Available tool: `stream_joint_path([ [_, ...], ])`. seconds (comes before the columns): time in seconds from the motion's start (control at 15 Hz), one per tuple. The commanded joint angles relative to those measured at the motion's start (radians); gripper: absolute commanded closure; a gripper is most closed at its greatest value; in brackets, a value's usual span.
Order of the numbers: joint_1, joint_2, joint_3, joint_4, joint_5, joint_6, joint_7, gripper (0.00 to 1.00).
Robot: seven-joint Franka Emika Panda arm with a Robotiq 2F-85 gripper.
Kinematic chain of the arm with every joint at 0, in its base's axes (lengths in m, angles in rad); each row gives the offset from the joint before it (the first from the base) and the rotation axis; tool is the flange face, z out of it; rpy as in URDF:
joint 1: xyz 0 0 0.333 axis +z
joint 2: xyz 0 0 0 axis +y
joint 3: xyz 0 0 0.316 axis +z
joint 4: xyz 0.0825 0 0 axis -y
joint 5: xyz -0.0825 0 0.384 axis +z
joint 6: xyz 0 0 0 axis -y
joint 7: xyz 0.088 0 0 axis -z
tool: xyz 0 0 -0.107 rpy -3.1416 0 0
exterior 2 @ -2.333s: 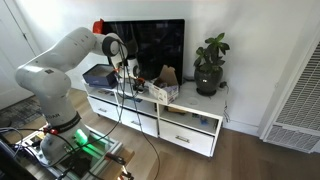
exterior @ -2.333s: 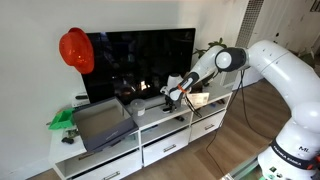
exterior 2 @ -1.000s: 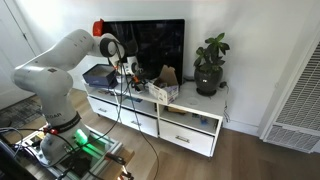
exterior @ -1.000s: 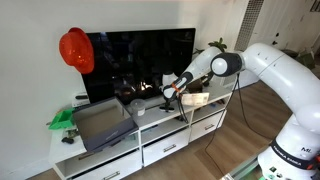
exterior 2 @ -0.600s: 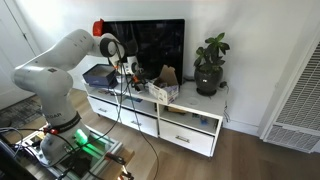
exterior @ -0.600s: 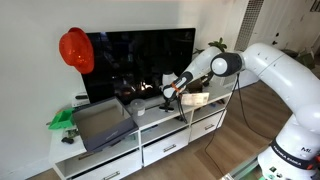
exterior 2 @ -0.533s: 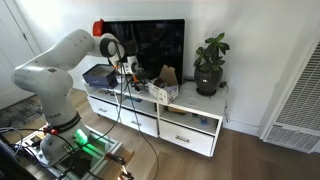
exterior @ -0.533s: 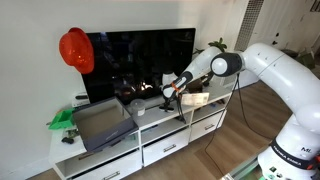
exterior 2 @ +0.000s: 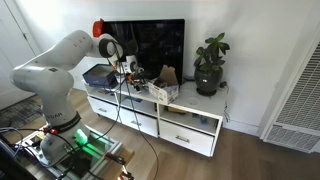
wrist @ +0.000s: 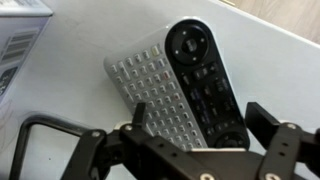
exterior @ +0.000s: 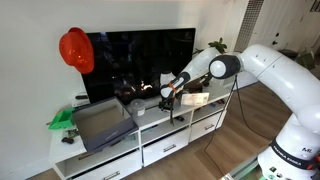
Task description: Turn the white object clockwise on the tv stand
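The white object [wrist: 150, 85] is a flat white keypad remote lying on the tv stand top [wrist: 60, 110], with a black button panel. In the wrist view my gripper [wrist: 200, 120] is open just above it, with one finger on each side of the remote. In both exterior views the gripper [exterior: 166, 99] [exterior 2: 130, 72] hangs low over the glossy white tv stand [exterior: 160, 137] [exterior 2: 190, 122], in front of the black TV. The remote is too small to make out there.
A black TV [exterior: 140, 60] with a red helmet [exterior: 75, 50] on its corner stands behind. A grey tray [exterior: 100, 123] and a green item [exterior: 62, 118] sit at one end. A cardboard box [exterior 2: 163, 87] and a potted plant [exterior 2: 210, 65] sit toward the other end.
The arm has shifted slightly along the stand toward the grey tray and risen a little. The gripper has stayed open and nothing has been grasped.
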Motion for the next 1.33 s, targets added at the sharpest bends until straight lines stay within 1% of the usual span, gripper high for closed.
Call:
stream_joint_path([
  [0.0,0.054,0.032,-0.055,0.029,0.021,0.006,0.139,0.0],
  [0.2,0.085,0.033,-0.091,0.048,0.036,-0.084,0.26,0.0],
  [0.4,0.093,0.041,-0.09,0.078,0.078,-0.166,0.378,0.0],
  [0.47,0.094,0.045,-0.09,0.09,0.093,-0.178,0.421,0.0],
  [0.8,0.111,0.075,-0.135,0.147,0.139,-0.206,0.655,0.0],
  [1.0,0.106,0.088,-0.151,0.177,0.157,-0.264,0.784,0.0],
  [1.27,0.078,0.107,-0.156,0.216,0.181,-0.325,0.943,0.0],
])
